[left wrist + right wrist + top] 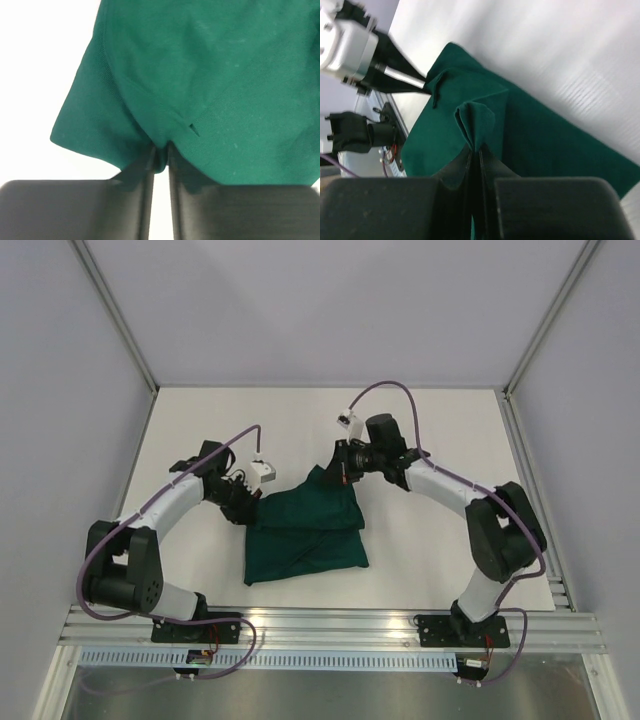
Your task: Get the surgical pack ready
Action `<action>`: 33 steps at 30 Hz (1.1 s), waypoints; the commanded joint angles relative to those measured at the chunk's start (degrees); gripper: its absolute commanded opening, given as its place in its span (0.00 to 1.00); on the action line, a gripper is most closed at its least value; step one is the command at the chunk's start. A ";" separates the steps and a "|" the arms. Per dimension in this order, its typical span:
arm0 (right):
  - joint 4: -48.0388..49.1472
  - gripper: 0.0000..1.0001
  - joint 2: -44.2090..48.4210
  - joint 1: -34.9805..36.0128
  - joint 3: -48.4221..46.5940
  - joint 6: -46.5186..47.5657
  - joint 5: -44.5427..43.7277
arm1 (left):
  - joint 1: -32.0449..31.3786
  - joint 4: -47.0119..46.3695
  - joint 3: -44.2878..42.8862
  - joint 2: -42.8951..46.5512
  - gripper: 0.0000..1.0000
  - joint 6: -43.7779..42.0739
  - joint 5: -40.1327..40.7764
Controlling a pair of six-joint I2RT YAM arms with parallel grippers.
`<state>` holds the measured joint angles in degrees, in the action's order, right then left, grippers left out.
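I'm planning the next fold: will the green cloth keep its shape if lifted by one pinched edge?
Probably floppy: the green cloth puckers into a peak where the right gripper pinches it. Likely light: the left gripper gathers a fold with its fingertips. Stacked layers would probably sag apart.

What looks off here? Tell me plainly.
The green cloth lies askew and rumpled: its far corner is bunched into a peak in the right gripper, its left edge puckered in the left gripper. Nothing looks torn.

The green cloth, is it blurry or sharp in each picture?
Top view: green cloth sharp, evenly lit. Left wrist view: cloth a bit fuzzy, table glaring white, left claw dark and blurry. Right wrist view: cloth clearer, table smeared.
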<state>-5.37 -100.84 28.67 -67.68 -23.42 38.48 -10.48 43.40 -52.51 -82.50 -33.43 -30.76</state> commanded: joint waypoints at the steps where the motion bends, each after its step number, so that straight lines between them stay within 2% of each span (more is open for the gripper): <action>1: 3.69 0.01 5.11 3.05 4.82 2.85 0.02 | 0.11 1.07 0.83 2.33 0.27 -1.20 1.58; 2: 4.22 0.01 7.56 4.98 7.36 3.20 -0.07 | 0.11 1.60 0.74 2.95 0.39 -1.20 1.32; 5: 8.25 0.01 11.61 8.59 12.64 3.29 -0.25 | 0.11 4.93 -0.22 6.73 0.55 -1.72 -0.61; 7: 9.75 0.00 15.74 11.58 17.83 3.29 -0.51 | 0.11 8.71 -1.10 10.33 0.61 -2.16 -2.28; 11: 14.23 0.01 23.39 15.97 26.62 2.76 -3.14 | 0.11 14.77 -2.59 15.78 0.64 -2.96 -3.69; 15: 15.83 0.04 29.81 20.81 33.13 4.52 -7.96 | 0.11 15.23 -2.33 19.83 0.67 -1.64 -1.42; 17: 15.56 0.10 31.92 24.31 35.94 5.40 -11.22 | 0.11 12.70 -2.25 20.10 0.71 1.95 0.78; 18: 15.65 0.14 32.54 25.72 37.00 5.66 -14.19 | 0.02 11.55 -2.24 19.75 0.71 4.05 5.84; 21: 15.30 0.28 34.30 30.29 40.69 6.11 -19.48 | -0.15 11.36 -2.86 17.91 0.71 5.13 11.85; 26: 10.13 0.36 36.58 34.69 43.59 2.95 -25.54 | -2.70 11.36 -1.37 16.06 0.72 7.14 15.47; 29: 3.89 0.49 42.01 34.88 44.21 -0.03 -28.45 | -5.60 11.27 -0.22 15.09 0.76 8.38 15.56; 33: -4.72 0.77 52.65 34.79 41.94 -1.63 -32.84 | -7.27 9.69 0.13 13.68 0.78 9.17 15.56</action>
<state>-4.62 -55.20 63.31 -23.31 -23.07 12.23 -17.06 54.81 -52.73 -68.14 -26.79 -16.23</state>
